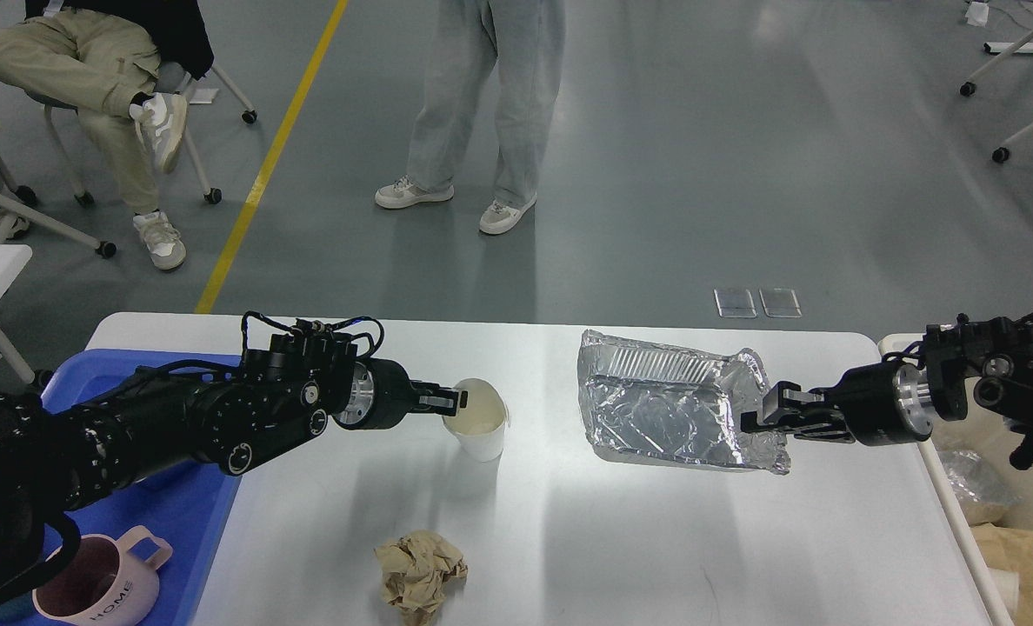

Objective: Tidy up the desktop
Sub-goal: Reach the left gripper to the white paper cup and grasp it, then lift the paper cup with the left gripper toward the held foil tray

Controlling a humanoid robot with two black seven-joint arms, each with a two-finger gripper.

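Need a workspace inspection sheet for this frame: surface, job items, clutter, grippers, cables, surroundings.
Surface: white desktop, no spills seen.
Job's things: paper cup, upright, slightly tilted; crumpled foil tray right of centre.
Clutter: brown paper wad near front edge; pink mug in the blue tray at left.
Grippers: left gripper shut on the cup's rim; right gripper shut on the foil tray's right edge.
Cables: black wire loops on the left wrist, clear of objects.
Surroundings: standing person beyond the table, seated person far left, yellow floor line, bin with waste at right.
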